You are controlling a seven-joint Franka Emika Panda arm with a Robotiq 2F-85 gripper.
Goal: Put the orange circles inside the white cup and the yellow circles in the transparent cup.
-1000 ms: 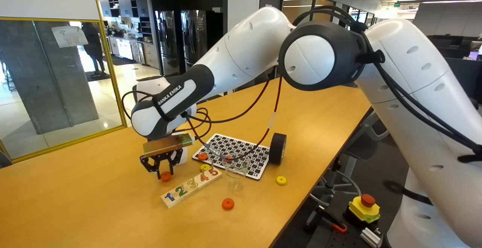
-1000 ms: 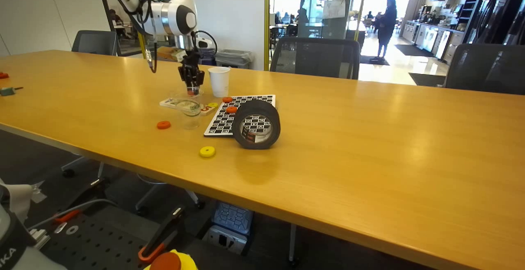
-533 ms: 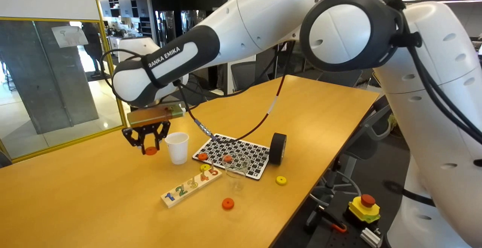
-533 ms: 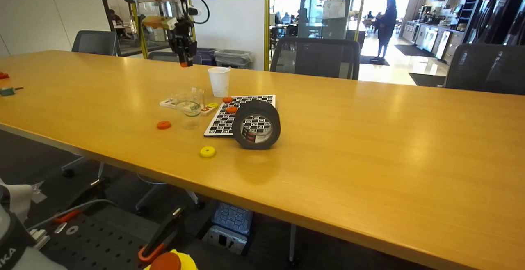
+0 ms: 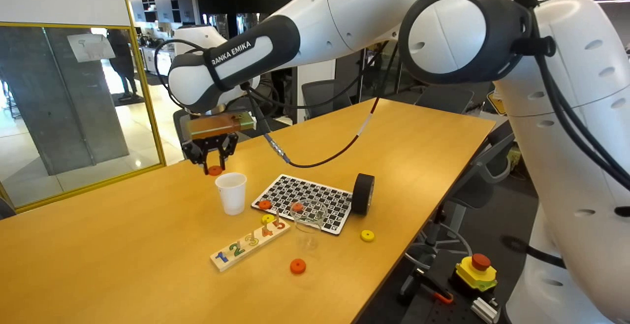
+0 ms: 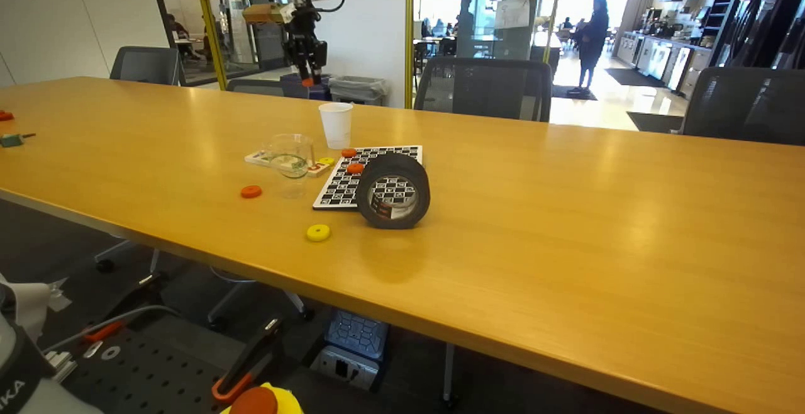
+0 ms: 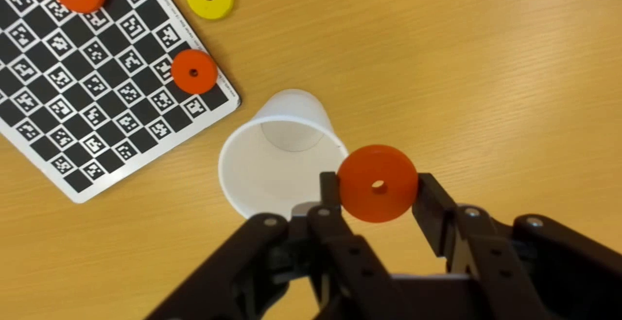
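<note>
End effector [image 7: 377, 188], clamped across an orange disc [image 7: 367, 174], has risen, the white cup [image 7: 277, 164] at its nine o'clock in the wrist view.

1. The gripper [image 6: 310, 78] holds one orange circle [image 6: 307, 82] in the air.
2. The white cup [image 6: 336, 127] stands upright, toward the far edge of the table [image 6: 566, 225].
3. One yellow circle [image 6: 318, 233] lies toward the near edge.

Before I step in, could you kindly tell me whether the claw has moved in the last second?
Yes, upward: in an exterior view, the claw has gone from beside the unmoved white cup to higher than its rim.
</note>
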